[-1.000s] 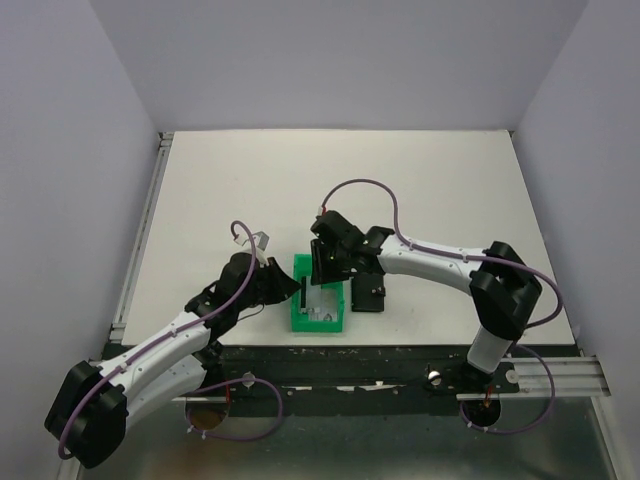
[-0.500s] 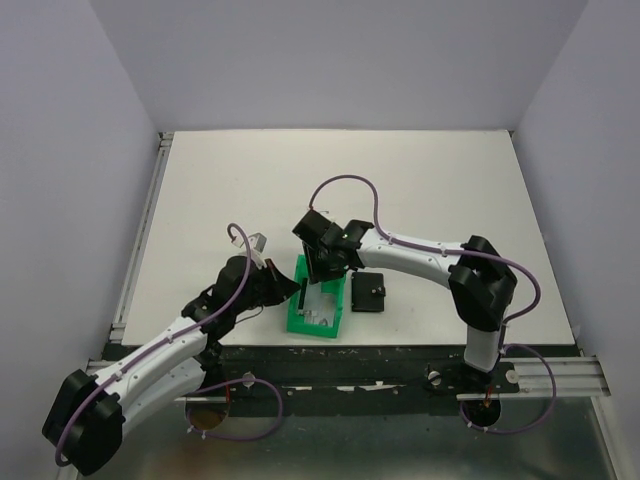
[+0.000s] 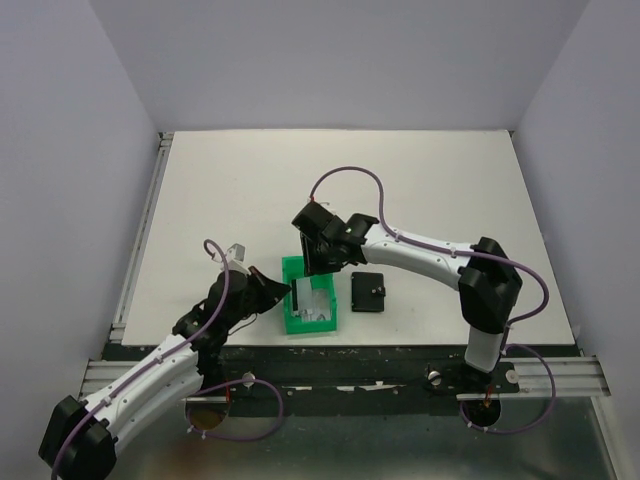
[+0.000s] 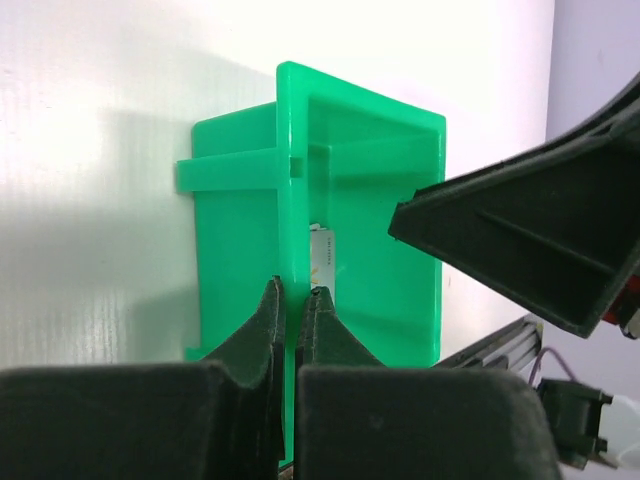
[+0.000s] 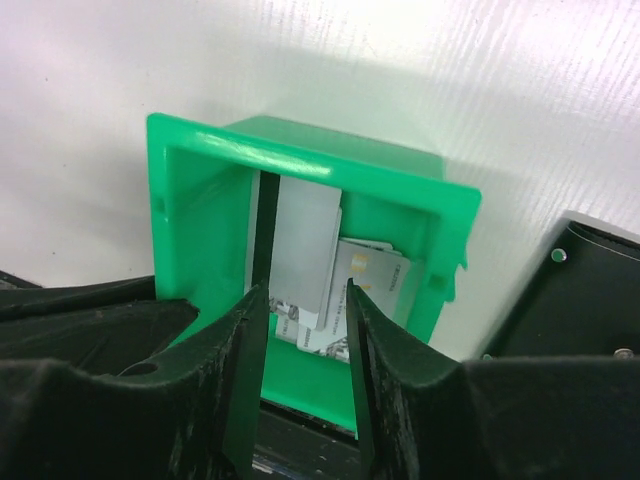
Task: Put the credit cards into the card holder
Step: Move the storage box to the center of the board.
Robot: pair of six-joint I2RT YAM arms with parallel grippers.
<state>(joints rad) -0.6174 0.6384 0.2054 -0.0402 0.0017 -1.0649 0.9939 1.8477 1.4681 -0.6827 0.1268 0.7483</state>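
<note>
The right gripper (image 5: 303,300) is still above the bin (image 5: 400,175), and the left gripper (image 4: 292,300) has closed. Left jaws pinch the bin's wall. Right jaws, half spread, straddle the cards (image 5: 305,250) directly below in the bin. The grey one lies with its broad face pointing up at them.

Green bin (image 5: 300,160) walls close around credit cards (image 5: 305,250)

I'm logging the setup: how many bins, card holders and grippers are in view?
green bin: 1
card holder: 1
grippers: 2, the left gripper and the right gripper
total: 4
</note>
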